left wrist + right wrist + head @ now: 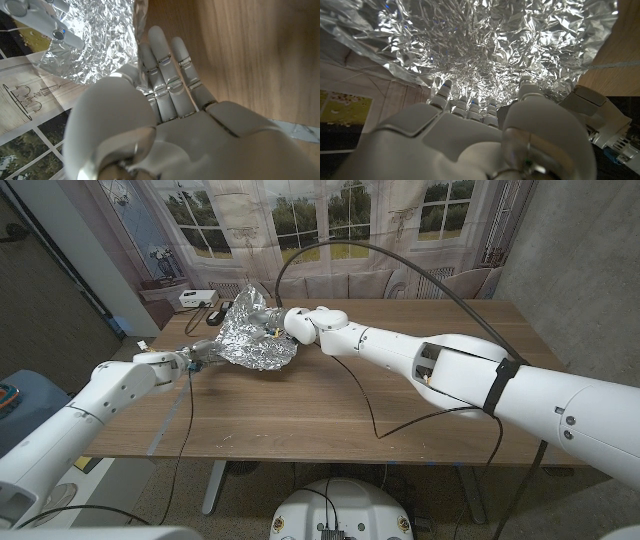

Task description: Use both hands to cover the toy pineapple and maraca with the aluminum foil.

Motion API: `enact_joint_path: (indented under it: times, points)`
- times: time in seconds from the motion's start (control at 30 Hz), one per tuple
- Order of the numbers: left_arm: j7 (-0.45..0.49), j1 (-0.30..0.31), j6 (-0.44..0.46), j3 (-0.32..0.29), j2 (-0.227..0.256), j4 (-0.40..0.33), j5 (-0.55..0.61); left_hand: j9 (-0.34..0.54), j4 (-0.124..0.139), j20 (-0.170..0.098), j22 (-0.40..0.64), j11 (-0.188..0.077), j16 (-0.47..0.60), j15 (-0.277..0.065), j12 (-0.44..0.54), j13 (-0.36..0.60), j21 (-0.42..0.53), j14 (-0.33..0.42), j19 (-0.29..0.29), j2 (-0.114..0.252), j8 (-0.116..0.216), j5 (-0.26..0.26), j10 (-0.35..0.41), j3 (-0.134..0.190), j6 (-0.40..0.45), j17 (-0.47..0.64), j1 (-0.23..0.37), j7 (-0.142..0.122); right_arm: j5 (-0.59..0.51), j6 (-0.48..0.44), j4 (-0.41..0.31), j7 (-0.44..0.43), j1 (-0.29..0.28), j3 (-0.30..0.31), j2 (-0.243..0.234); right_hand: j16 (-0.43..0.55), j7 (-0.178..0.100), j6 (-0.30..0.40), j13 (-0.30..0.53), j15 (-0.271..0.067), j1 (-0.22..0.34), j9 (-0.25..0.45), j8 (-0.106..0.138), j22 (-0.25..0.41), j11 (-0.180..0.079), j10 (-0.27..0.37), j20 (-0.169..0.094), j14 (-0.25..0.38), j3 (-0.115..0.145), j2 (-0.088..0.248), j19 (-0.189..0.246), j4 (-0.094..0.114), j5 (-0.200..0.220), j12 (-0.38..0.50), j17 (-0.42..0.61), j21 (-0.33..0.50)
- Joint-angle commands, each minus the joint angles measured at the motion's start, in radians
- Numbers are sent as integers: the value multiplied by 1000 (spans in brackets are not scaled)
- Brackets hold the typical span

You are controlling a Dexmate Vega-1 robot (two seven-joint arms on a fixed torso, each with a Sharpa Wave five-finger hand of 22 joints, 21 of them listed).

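Left of centre, toward the far side of the wooden table (330,410), a crumpled mound of aluminum foil (250,335) is seen, with one flap raised toward the window behind it. Whatever lies under the foil is hidden, so the toy pineapple and maraca cannot be made out. The left hand (197,356) is placed at the foil's near-left edge; in the left wrist view its fingers (167,65) are closed on the foil's border, pinching it. The right hand (290,326) is pressed against the foil's right side. In the right wrist view its fingertips (470,102) are set against the shiny sheet, and a firm grip cannot be confirmed. A black cable (365,395) is draped across the table to the right of the foil.
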Motion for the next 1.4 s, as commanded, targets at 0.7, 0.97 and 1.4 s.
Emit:
enact_joint_path:
  times: [0.7, 0.97, 1.4]
  points:
    - [10, -56, 34, 39, -21, 43, 1, 52, 0, -2, -20, -34, -27, -15, -30, -9, 51, 9, -17, 35, -34, 4, 10, 26, 124, 2, -7, 89, 185, -108, 354, -61, 79, -225, 145, 28, -65, -81, 2, -27, 1, 2, 0, 11, -20, -38, -9, 56, -14, -24, 86, -17, 17, 7, -1, 7]
    - [15, -68, 70, 45, -21, 49, -11, 43, 0, -13, -28, -60, -35, -32, -36, -7, 68, 21, -15, 34, -46, 5, 19, 30, 136, 0, -24, 68, 140, -92, 354, -28, 75, -256, 166, 20, -88, -159, 3, -46, 94, 2, -1, 6, -54, -67, -7, 55, 7, -36, 166, -49, 47, 7, -2, 10]
    - [27, -76, 104, 47, -26, 57, -28, 22, -2, -34, -40, -142, -54, -65, -57, -16, 94, 27, -16, 32, -74, 7, 29, 38, 138, 9, -52, 23, 33, -60, 342, 38, 78, -304, 196, 7, -90, -152, 4, -64, 226, 6, 18, 5, -106, -90, -21, 33, 53, -17, 157, -55, 63, 11, -2, -23]
